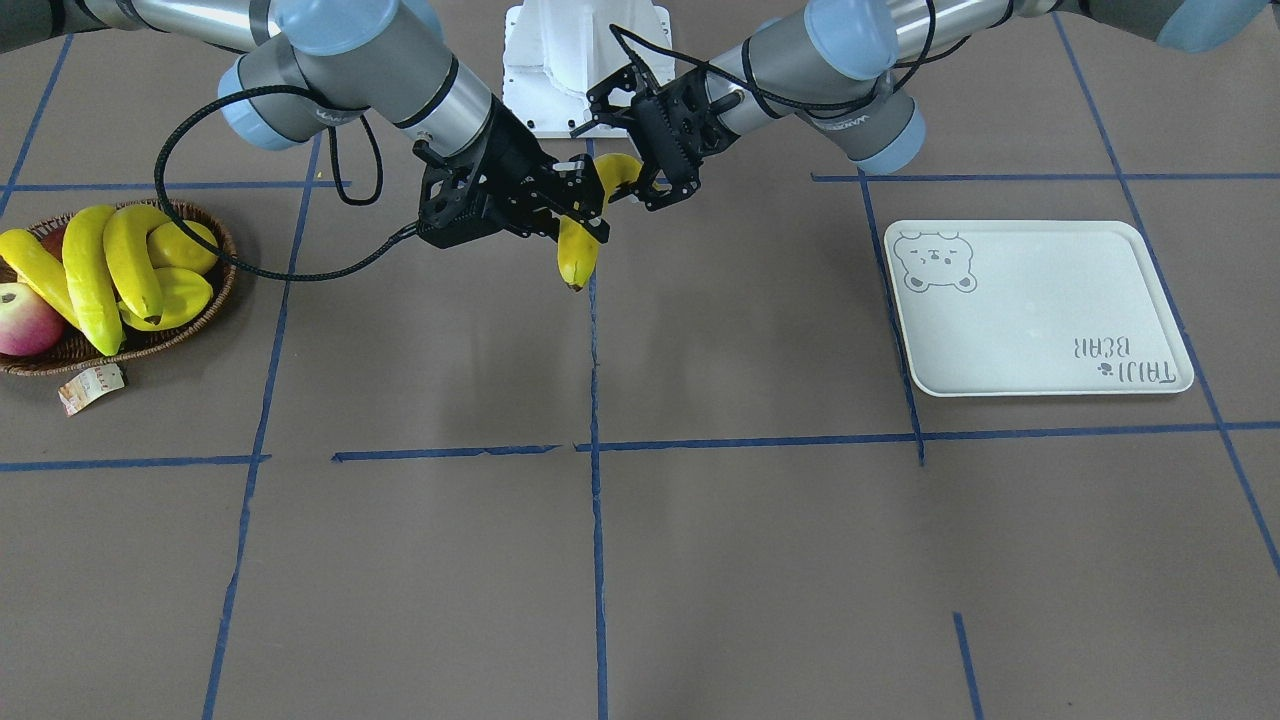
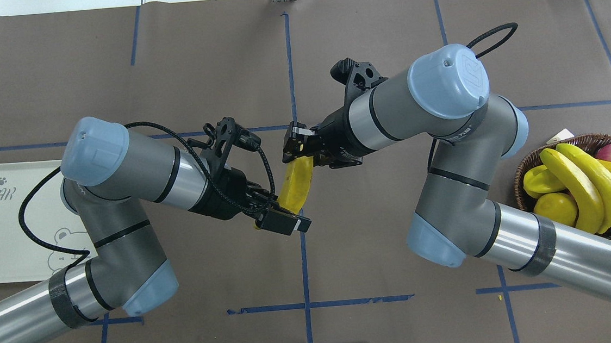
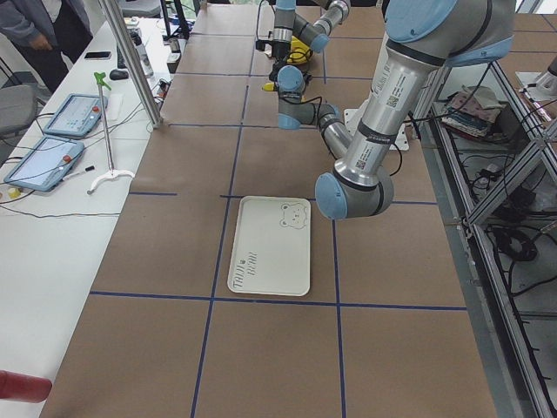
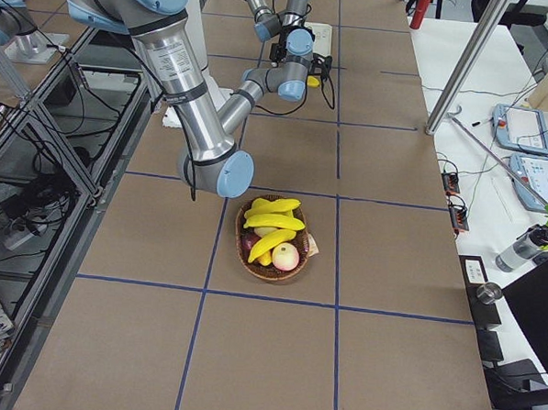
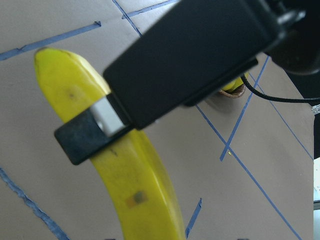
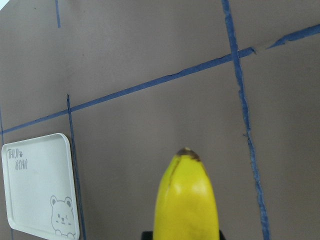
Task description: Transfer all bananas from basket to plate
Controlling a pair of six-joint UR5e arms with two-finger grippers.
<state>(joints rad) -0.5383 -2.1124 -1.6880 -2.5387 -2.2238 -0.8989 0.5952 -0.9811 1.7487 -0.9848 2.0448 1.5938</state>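
Note:
One banana [image 1: 578, 255] hangs in the air over the table's middle between both grippers. My right gripper [image 1: 580, 215] is shut on its middle, with the dark tip pointing down and forward [image 6: 187, 200]. My left gripper [image 1: 645, 185] closes on the banana's other end, nearer the robot's base. One finger pad [image 5: 82, 137] lies against the banana [image 5: 125, 175]; the other finger is hidden. Three more bananas [image 1: 90, 270] lie in the wicker basket [image 1: 225, 270]. The off-white bear plate [image 1: 1040, 310] is bare.
The basket [image 2: 581, 140] also holds a red apple [image 1: 25, 320] and other yellow fruit [image 1: 180, 295]. A paper tag [image 1: 90, 388] lies beside it. Blue tape lines cross the brown table. The robot's base [image 1: 585, 70] is just behind the grippers.

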